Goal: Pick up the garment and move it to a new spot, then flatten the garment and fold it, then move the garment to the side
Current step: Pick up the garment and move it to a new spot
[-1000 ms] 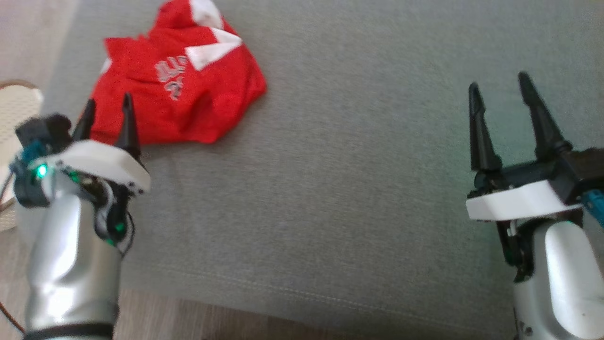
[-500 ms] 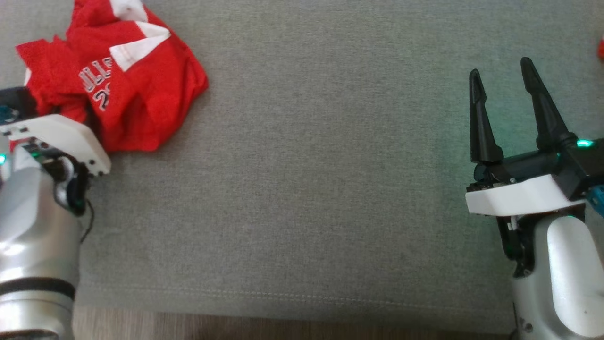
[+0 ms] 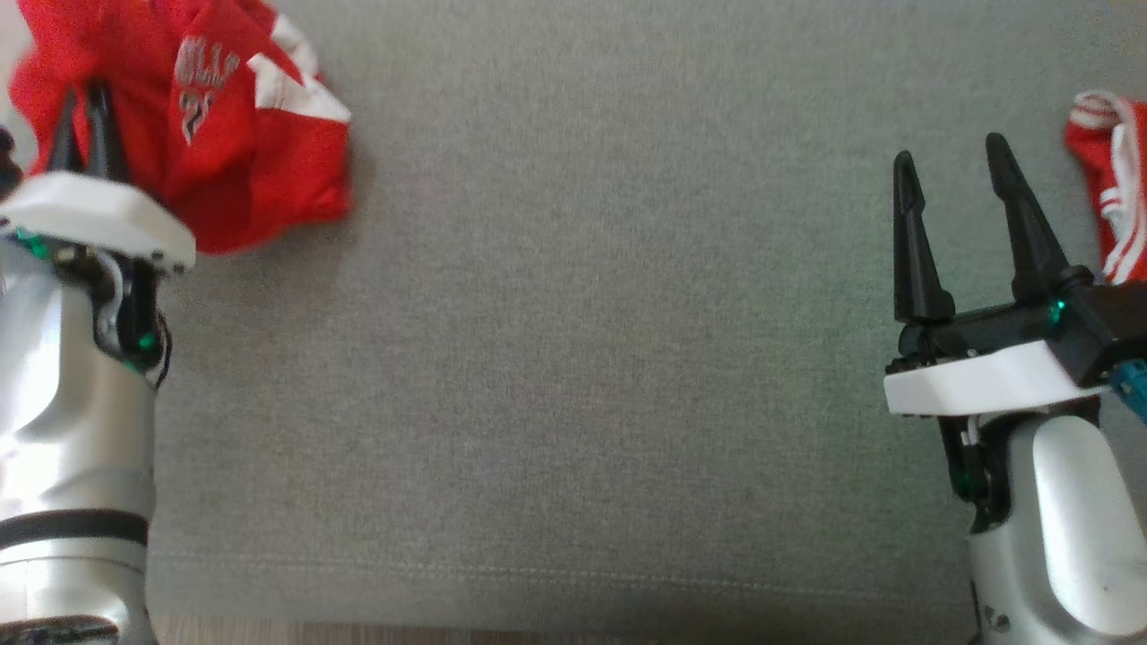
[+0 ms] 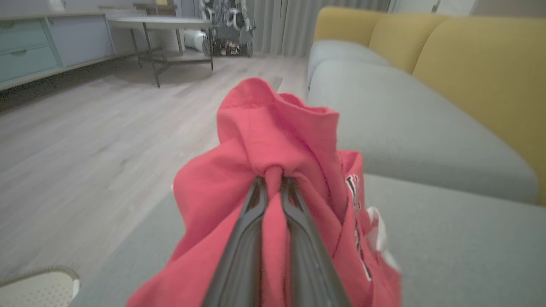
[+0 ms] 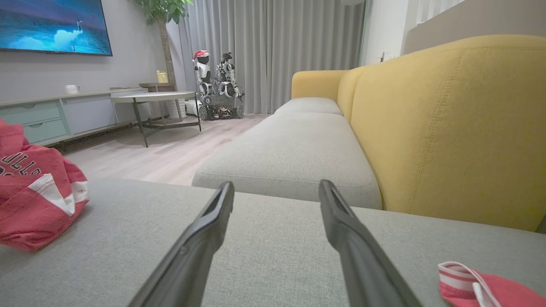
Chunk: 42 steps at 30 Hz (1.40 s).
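1. A big grey sofa seat (image 3: 573, 358) lies in front of the robot. A yellow sofa back (image 5: 448, 128) stands along one side of it.
2. The red garment (image 3: 242, 188), with white patches and letters, is bunched up at the far left end of the seat, close to the edge by the wood floor (image 4: 85, 140).
3. The left gripper (image 4: 273, 183) is pinched tight on a fold of the garment. Red cloth pokes up between its two dark fingers and hangs down around them. The bottom of the garment seems to rest on the seat, but the head view is blurry there.
4. The right gripper (image 3: 949, 148) holds nothing. Its fingers are spread wide over bare seat, well apart from the garment.
5. A small red and white cloth (image 3: 1107, 179) lies on the seat near the right gripper, on its right.
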Tool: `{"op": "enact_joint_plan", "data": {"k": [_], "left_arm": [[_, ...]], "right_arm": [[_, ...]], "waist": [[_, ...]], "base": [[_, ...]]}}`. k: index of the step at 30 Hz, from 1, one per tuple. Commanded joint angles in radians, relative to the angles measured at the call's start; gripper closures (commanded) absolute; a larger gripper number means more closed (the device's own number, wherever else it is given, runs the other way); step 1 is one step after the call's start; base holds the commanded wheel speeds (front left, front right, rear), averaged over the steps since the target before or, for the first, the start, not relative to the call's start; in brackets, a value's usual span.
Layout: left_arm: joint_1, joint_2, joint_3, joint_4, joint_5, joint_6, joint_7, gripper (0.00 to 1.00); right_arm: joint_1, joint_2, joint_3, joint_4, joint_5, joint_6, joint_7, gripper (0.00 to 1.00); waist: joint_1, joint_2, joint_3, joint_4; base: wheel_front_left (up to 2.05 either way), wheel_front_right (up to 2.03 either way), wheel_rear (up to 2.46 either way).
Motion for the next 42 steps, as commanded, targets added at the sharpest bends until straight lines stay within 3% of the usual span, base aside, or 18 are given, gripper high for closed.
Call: {"op": "enact_joint_plan", "data": {"k": [1,9,14,24,30,40,41,42], "left_arm": [[0.004,0.035,0.033,-0.096,0.002,-0.005,-0.016,1.00],[0.120,-0.019,0.004,-0.419,0.008,-0.004,-0.009,1.00],[0.195,-0.053,-0.041,-0.579,0.004,0.003,0.074,1.00],[0.251,-0.079,-0.101,-0.752,0.008,0.020,0.183,1.00],[0.241,-0.092,-0.192,-0.749,0.067,0.018,0.228,1.00],[0.192,-0.176,-0.470,-0.534,0.175,0.004,0.181,1.00],[0.191,-0.179,-0.498,-0.512,0.177,0.005,0.173,0.78],[0.189,-0.182,-0.525,-0.492,0.181,0.008,0.165,0.00]], "right_arm": [[0.010,0.000,0.024,-0.020,0.012,-0.001,-0.014,0.00],[0.033,0.000,0.031,0.018,0.051,-0.001,-0.040,0.00],[0.044,0.000,0.036,0.030,0.062,-0.001,-0.050,0.00],[0.034,0.000,0.051,0.024,0.086,-0.001,-0.064,0.00],[0.021,0.000,0.069,0.020,0.106,-0.001,-0.077,0.00],[-0.011,0.000,0.084,0.025,0.132,-0.001,-0.097,0.00],[-0.013,0.000,0.083,0.027,0.134,-0.001,-0.099,0.00],[-0.014,0.000,0.083,0.030,0.135,-0.001,-0.100,0.00]], "waist": [[0.0000,0.0000,-0.056,0.001],[0.0000,0.0000,-0.144,-0.048],[0.0000,0.0000,-0.173,-0.103],[0.0000,0.0000,-0.170,-0.215],[0.0000,0.0000,-0.132,-0.289],[0.0000,0.0000,-0.064,-0.394],[0.0000,0.0000,-0.059,-0.400],[0.0000,0.0000,-0.055,-0.406]], "base": [[0.00,0.00,0.00],[0.00,0.00,0.00],[0.00,0.00,0.00],[0.00,0.00,0.00],[0.00,0.00,0.00],[0.00,0.00,0.00],[0.00,0.00,0.00],[0.00,0.00,0.00]]}}
